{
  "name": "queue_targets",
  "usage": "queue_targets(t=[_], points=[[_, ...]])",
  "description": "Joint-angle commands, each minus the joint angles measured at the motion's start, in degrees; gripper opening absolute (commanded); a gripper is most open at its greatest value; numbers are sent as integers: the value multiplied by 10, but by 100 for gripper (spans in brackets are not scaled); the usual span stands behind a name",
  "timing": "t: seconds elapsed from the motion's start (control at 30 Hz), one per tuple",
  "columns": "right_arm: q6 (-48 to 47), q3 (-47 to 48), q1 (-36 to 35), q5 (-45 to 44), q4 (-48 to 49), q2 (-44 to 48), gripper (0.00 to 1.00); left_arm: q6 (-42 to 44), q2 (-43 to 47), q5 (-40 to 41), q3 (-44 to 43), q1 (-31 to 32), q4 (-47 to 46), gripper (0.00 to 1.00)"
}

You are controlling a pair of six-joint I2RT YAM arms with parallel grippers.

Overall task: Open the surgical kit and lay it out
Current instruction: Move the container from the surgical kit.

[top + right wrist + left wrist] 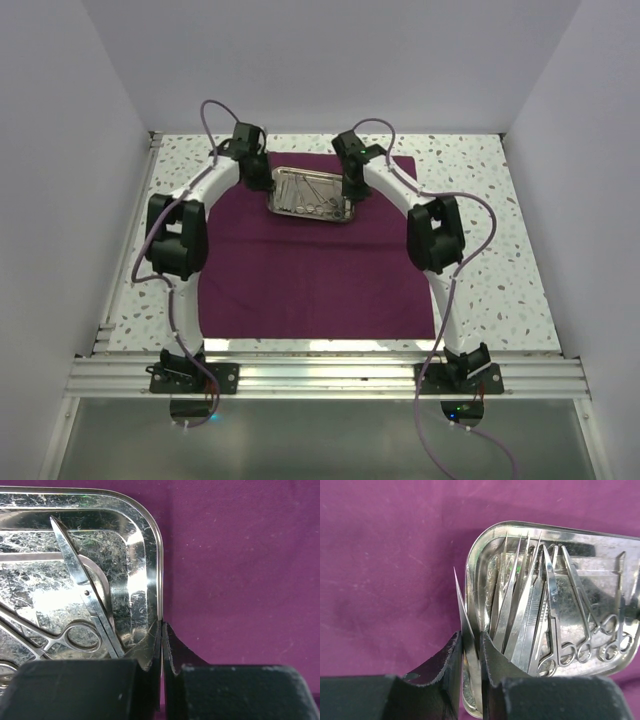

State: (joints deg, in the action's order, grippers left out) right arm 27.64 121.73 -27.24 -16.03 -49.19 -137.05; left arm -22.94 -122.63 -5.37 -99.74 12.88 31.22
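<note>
The dark purple cloth wrap (300, 280) lay spread flat. The shiny rectangular steel tray (342, 190) sat upper centre in the overhead view, with thin silver instruments (530, 610) piled inside. The left gripper (471, 645) pinched its left rim and the right gripper (162, 630) was clamped on its right rim. The step was probably moving the tray, which would call for a level, matched lift.

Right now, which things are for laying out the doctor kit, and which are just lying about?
For the job:
- purple cloth, spread flat
- steel tray on the cloth
- tweezers in the tray
- scissors in the tray

Just there:
- speckled table
- metal rail at the near edge
- white walls
</note>
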Motion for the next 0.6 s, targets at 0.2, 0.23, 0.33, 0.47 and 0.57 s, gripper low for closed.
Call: queue_targets(t=[0.2,0.23,0.33,0.47,0.57], points=[[12,-61,-2,-40,-14,127,0,3,121,4,90,-1,-25,0],[13,-75,-4,-40,-10,131,0,1,127,3,106,-1,-29,0],[16,-131,-6,-34,2,143,0,-9,141,-3,154,-1,-48,0],[17,-154,-9,-32,21,137,0,-10,130,-3,183,-1,-59,0],[12,-142,-9,-33,25,115,0,-11,111,-1,172,-1,-65,0]])
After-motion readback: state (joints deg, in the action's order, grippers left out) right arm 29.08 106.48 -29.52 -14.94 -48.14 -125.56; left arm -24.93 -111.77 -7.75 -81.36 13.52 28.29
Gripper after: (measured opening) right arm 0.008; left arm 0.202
